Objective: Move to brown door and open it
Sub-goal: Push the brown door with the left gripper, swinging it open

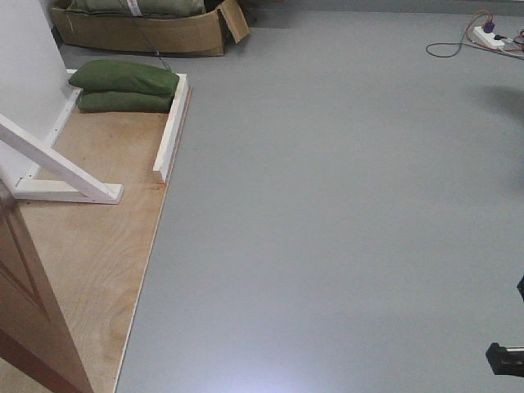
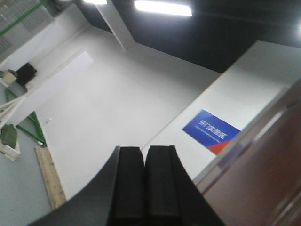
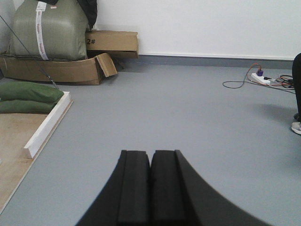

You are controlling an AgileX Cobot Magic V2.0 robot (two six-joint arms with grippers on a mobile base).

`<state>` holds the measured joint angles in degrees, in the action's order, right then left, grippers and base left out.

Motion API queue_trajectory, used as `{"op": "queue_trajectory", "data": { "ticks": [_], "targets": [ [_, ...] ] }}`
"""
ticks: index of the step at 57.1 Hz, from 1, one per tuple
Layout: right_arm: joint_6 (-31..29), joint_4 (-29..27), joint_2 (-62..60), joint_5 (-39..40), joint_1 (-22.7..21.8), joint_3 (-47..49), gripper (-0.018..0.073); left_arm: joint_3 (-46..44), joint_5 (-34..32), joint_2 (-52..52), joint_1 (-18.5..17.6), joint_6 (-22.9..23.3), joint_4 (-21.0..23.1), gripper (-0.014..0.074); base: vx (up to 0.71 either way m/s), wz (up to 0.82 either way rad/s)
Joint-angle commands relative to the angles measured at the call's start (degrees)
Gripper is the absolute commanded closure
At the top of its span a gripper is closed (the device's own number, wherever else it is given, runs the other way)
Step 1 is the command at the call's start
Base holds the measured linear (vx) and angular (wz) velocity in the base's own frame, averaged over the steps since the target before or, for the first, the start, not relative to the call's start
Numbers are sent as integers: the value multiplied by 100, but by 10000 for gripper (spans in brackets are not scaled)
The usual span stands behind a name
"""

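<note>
The brown door (image 1: 29, 303) shows as a reddish-brown slab at the lower left of the front view, standing on the plywood base (image 1: 98, 246). Its glossy face (image 2: 263, 179) also fills the lower right of the left wrist view, blurred; no handle shows. My left gripper (image 2: 144, 149) is shut, empty, raised and pointing up at a white wall beside the door. My right gripper (image 3: 151, 153) is shut and empty, held low over grey floor. A black part of the right arm (image 1: 506, 358) shows at the front view's lower right.
White wooden braces (image 1: 61, 168) and a white batten (image 1: 170, 131) sit on the plywood, with green sandbags (image 1: 124, 84) behind. A cardboard box (image 1: 147, 29) stands at the back. A power strip with cables (image 1: 487, 37) lies far right. Someone's shoe (image 3: 296, 127) is at the right edge.
</note>
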<state>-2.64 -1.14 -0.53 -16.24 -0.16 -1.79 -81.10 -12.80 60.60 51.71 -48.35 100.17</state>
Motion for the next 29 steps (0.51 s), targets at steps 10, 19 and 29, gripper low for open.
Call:
{"op": "queue_trajectory", "data": {
  "ticks": [10,19,29],
  "targets": [
    [-31,35,-83,473,-10,-29,559,-160,1085,647,-15,6,-585,600,0,0],
    [-31,35,-83,473,-10,-29,559,-160,2109,920,-15,6,-990,600,0,0],
    [-31,35,-83,473,-10,-29,559,-160,2887,1012,-20,12,-1072,600,0,0]
  ]
}}
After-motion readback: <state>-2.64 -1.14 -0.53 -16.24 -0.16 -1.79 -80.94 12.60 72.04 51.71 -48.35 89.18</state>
